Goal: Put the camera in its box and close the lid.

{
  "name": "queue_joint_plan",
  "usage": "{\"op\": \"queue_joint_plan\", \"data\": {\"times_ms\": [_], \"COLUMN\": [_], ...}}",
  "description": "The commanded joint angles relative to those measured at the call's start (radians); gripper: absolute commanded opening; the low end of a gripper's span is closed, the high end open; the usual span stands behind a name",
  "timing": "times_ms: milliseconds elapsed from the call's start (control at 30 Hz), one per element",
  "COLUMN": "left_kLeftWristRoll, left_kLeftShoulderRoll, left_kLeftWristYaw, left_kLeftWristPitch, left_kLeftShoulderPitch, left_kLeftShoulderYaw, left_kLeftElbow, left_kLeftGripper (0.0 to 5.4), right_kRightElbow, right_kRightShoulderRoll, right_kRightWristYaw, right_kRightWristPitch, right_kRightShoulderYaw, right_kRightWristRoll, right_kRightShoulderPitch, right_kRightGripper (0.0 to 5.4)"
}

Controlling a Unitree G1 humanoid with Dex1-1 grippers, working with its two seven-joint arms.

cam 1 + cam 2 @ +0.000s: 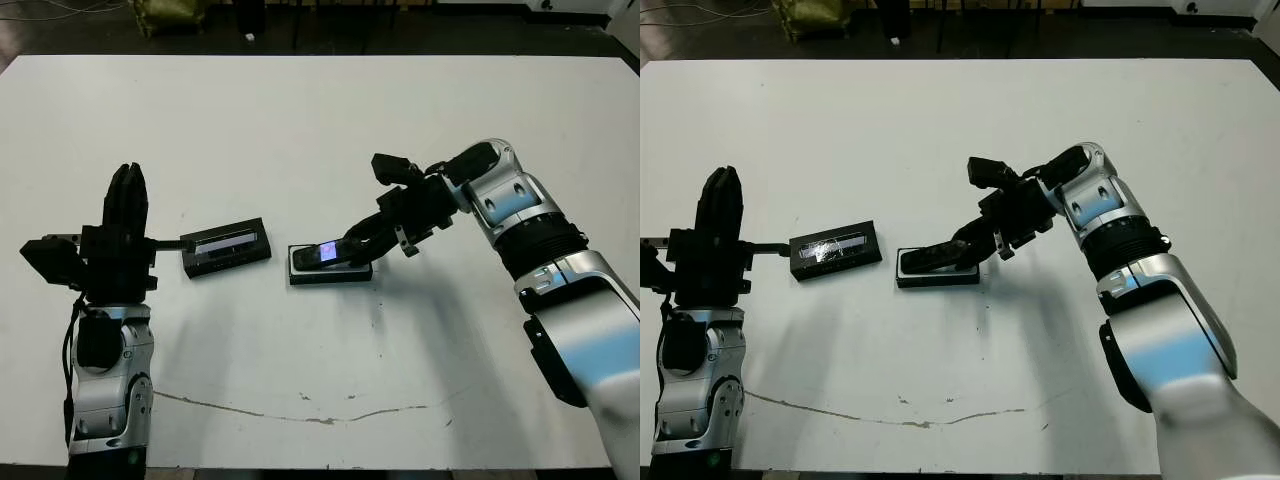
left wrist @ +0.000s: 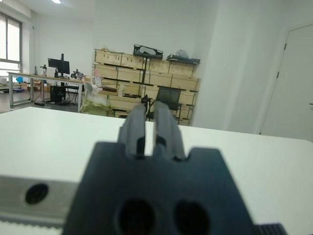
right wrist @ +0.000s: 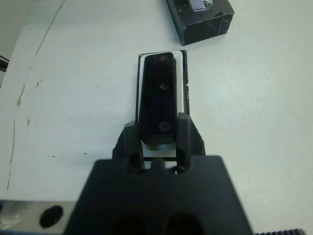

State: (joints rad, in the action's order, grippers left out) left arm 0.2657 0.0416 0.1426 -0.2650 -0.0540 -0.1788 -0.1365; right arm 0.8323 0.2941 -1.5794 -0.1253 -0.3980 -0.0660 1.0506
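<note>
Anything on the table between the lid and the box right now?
Nothing. In the left eye view only bare white table separates the lid from the box; they lie side by side, not touching.

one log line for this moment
right gripper: holds camera over box | left gripper: shut, idle | lid: on table, off box

I am seeing the box sitting near the middle of the table. The camera is lying along the box, over its tray, its right end between my right gripper's fingers. The lid is resting just left of the box, apart from it. My left gripper is standing left of the lid.
</note>
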Motion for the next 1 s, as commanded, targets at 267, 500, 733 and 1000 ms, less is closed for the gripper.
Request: {"op": "queue_joint_plan", "data": {"times_ms": [267,500,733,1000], "left_kLeftWristRoll": [-0.005,0.011,0.000,0.000], "left_kLeftShoulderRoll": [0.000,0.001,-0.001,0.002], "left_kLeftWristYaw": [-0.002,0.010,0.003,0.006], "left_kLeftWristPitch": [-0.012,-0.017,-0.021,-0.026], "left_kLeftShoulderPitch": [0.018,0.018,0.017,0.017], "left_kLeftShoulderYaw": [-0.007,-0.008,-0.007,-0.007], "left_kLeftElbow": [0.024,0.029,0.030,0.036], "left_kLeftGripper": [0.00,0.00,0.00,0.00], "right_kRightElbow": [-0.113,-0.179,-0.205,-0.217], "right_kRightShoulderRoll": [-0.029,-0.010,0.004,0.015], "right_kRightWristYaw": [0.010,0.005,-0.008,-0.002], "right_kRightWristPitch": [-0.094,0.018,0.036,0.015], "right_kRightShoulderYaw": [-0.019,-0.026,-0.032,-0.022], "right_kRightWristRoll": [0.010,0.010,0.017,0.028], "right_kRightShoulderPitch": [-0.058,-0.074,-0.069,-0.065], "right_kRightGripper": [0.13,1.39,2.89,4.63]}}
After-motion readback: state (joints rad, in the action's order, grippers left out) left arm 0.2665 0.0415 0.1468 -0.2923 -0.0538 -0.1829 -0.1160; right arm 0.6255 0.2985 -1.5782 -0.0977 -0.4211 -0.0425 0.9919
